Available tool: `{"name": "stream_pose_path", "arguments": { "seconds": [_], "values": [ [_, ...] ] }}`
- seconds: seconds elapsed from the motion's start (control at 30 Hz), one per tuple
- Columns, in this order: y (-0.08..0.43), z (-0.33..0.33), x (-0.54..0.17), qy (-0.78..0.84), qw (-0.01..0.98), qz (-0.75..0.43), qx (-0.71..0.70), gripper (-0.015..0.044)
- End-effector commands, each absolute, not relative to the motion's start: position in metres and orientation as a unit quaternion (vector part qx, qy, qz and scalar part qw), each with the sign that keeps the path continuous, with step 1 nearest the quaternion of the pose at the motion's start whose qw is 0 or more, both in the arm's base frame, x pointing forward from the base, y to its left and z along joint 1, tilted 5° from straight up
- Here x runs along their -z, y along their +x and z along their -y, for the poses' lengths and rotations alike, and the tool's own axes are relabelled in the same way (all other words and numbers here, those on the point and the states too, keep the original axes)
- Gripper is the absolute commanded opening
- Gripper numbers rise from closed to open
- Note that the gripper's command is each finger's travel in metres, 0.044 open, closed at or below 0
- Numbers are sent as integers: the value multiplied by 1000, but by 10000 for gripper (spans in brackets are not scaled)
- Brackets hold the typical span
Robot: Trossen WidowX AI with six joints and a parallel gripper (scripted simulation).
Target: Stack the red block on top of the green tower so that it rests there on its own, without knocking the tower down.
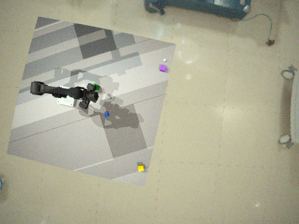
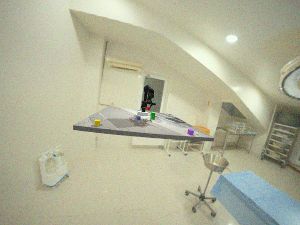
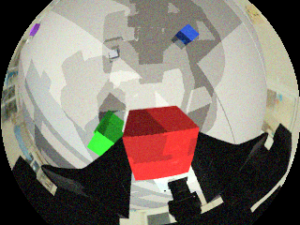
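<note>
Red block (image 3: 160, 142): clamped in gripper (image 3: 164, 172), held aloft above table (image 2: 125, 129), just beside green tower (image 3: 107, 133) and higher than its top. Green tower: upright on table, near arm base. Blue cube (image 1: 106, 114): on table, apart from tower. Yellow cube (image 1: 140, 167), purple cube (image 1: 162, 67): far table edges.

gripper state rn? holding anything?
Gripper: closed on the red block, carried off the table beside the green tower.
</note>
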State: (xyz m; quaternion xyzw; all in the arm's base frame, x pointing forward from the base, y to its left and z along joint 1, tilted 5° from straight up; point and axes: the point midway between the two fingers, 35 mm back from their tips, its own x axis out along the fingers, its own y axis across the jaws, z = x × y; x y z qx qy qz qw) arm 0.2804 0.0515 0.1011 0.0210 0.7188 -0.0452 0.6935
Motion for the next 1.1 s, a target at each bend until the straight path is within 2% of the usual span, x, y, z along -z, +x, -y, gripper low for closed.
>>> {"name": "stream_pose_path", "arguments": {
  "seconds": [0.0,0.47,1.07],
  "values": [
    [273,-72,-100,23,691,-721,43,0],
    [245,-134,-99,24,689,-723,42,0],
    [242,-136,-68,24,689,-723,42,0]
  ]
}}
